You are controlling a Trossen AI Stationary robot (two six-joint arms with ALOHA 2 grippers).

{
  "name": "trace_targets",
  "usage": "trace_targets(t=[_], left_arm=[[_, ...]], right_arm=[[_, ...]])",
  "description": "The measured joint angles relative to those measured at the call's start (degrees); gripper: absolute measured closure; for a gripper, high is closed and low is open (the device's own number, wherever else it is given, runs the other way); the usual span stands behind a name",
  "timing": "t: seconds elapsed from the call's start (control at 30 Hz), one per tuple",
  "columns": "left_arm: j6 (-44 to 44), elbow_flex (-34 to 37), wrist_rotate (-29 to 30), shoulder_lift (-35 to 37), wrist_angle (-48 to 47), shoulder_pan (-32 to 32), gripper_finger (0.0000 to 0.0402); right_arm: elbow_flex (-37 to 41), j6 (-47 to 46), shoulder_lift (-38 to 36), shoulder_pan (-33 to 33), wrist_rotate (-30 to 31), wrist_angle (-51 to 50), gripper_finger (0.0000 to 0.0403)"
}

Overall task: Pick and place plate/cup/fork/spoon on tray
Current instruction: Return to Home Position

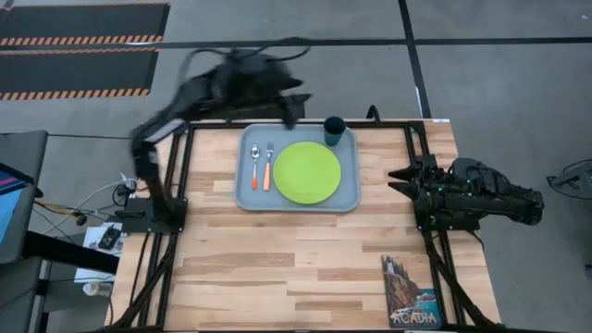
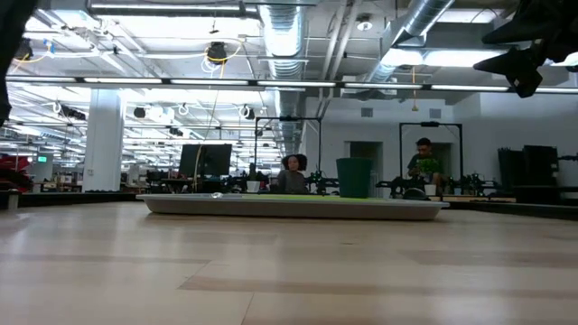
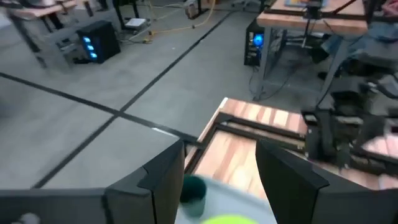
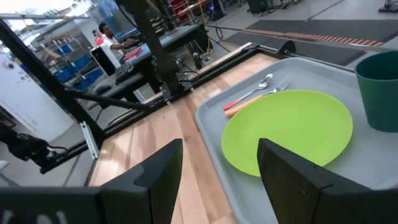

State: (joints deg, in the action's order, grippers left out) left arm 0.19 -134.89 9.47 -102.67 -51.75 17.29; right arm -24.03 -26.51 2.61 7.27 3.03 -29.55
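The pale blue-grey tray (image 1: 348, 190) lies at the table's far middle. On it rest the lime-green plate (image 1: 307, 172), the dark teal cup (image 1: 334, 129) at the far right corner, and the orange-handled spoon (image 1: 254, 163) and fork (image 1: 268, 165) side by side at its left. In the right wrist view the plate (image 4: 292, 127), the cup (image 4: 379, 90), the fork (image 4: 258, 99) and the spoon (image 4: 249, 92) also show. My left gripper (image 1: 289, 111) is open and empty, raised above the tray's far edge. My right gripper (image 1: 400, 180) is open and empty at the table's right edge.
A colourful picture book (image 1: 410, 291) lies at the table's near right. Black frame rails (image 1: 176, 176) run along the table's left and right sides. Bare wood lies between the tray and the near edge. People sit at benches in the room beyond (image 2: 424, 162).
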Motion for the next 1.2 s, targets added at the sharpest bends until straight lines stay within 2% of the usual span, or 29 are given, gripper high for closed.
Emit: trace_targets(t=[0.13, 0.33, 0.43, 0.53, 0.6, 0.63, 0.73, 0.93, 1.07, 1.2], left_arm=[[-2.0, 0.0, 9.3, 8.5, -9.7, -5.8, 0.0213], [-10.7, 0.0, 28.1, 18.3, -20.6, -19.3, 0.0213], [-17.2, 0.8, 38.4, 20.9, -27.7, -27.2, 0.0213], [-27.5, 5.6, 50.1, 23.9, -37.1, -35.6, 0.0213], [-33.6, 11.4, 56.1, 26.7, -37.9, -40.4, 0.0213], [-33.9, 15.0, 57.3, 28.7, -36.9, -42.5, 0.0213], [-34.9, 26.0, 58.2, 34.2, -32.5, -48.4, 0.0213], [-47.2, 50.3, 61.9, 44.6, -27.9, -56.2, 0.0214], [-56.0, 67.2, 66.4, 52.4, -20.6, -59.8, 0.0214], [-64.9, 81.3, 69.1, 58.9, -10.8, -60.8, 0.0214]], right_arm=[[0.0, -0.4, 0.0, 0.0, 0.0, 0.0, 0.0170], [0.0, -0.5, 0.0, 0.0, 0.1, 0.0, 0.0170], [0.0, -0.1, 0.0, 0.0, 2.0, 0.0, 0.0170], [0.0, -0.1, 0.0, 0.0, 6.7, 0.0, 0.0170], [0.0, -0.1, 0.0, 0.0, 9.0, 0.0, 0.0170], [0.0, -0.1, 0.0, 0.0, 9.7, 0.0, 0.0170], [0.0, 0.0, 0.0, 0.0, 10.4, 0.0, 0.0170], [0.0, 3.3, 0.0, 0.0, 9.8, 2.7, 0.0170], [0.0, 7.3, 0.0, 0.0, 9.2, 4.6, 0.0170], [0.0, 11.4, 0.0, 0.0, 9.1, 7.5, 0.0170]])
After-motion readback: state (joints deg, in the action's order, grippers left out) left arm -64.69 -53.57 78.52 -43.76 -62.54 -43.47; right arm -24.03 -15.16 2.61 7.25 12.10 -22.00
